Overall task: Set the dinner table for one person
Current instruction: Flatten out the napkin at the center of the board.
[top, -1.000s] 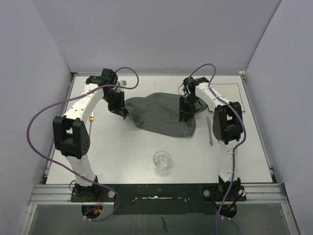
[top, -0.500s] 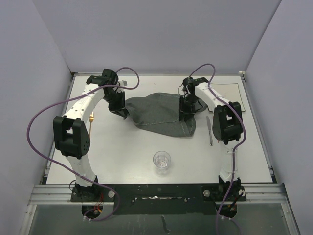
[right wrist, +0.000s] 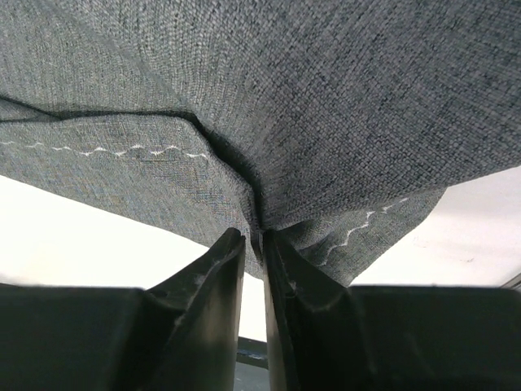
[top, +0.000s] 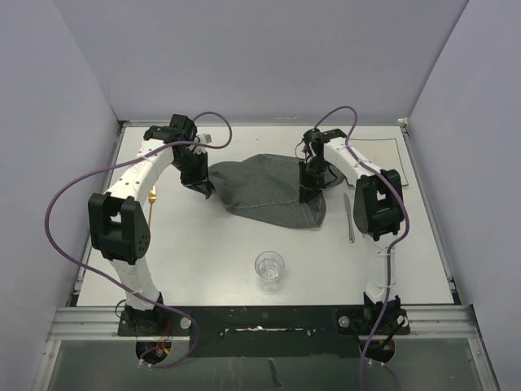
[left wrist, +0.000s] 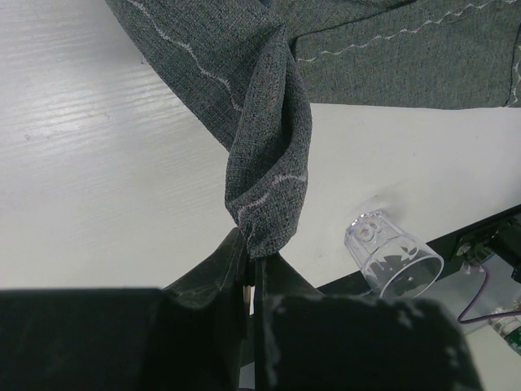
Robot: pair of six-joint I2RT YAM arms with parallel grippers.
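A dark grey stitched cloth placemat (top: 269,189) lies crumpled on the far middle of the white dinner table (top: 212,244). My left gripper (top: 203,189) is shut on the placemat's left corner, which folds up from its fingertips in the left wrist view (left wrist: 269,163). My right gripper (top: 311,195) is shut on the placemat's right part, with the cloth (right wrist: 269,98) bunched between the jaws. A clear plastic cup (top: 270,268) stands at the near middle and also shows in the left wrist view (left wrist: 391,257). A silver knife (top: 349,215) lies right of the placemat.
A gold-coloured utensil (top: 151,198) lies by the left arm near the table's left edge. Grey walls close in the table on three sides. The arm bases sit on the black rail (top: 260,319) at the near edge.
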